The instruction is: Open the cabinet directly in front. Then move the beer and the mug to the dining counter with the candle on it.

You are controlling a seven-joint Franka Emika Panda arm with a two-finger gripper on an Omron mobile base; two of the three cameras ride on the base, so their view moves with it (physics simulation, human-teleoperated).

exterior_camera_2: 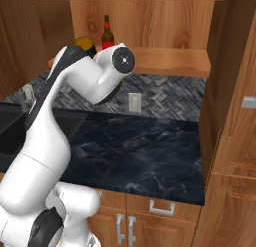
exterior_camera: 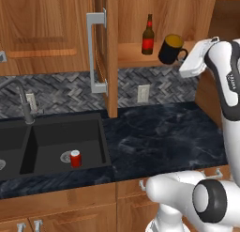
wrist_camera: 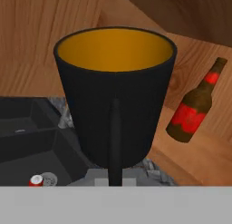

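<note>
Fingers hidden behind the mug (wrist_camera: 115, 96) in the hand view; their state cannot be told. Mug: black, yellow-orange inside, tilted at the open cabinet (exterior_camera: 105, 62) shelf edge. Beer (exterior_camera: 148, 36) upright on the shelf beside it, red label visible.

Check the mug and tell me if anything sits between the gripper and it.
Nothing visible does. In the hand view the mug sits dead ahead, handle toward the camera. The beer stands off to one side on the cabinet shelf, apart from the mug.
</note>
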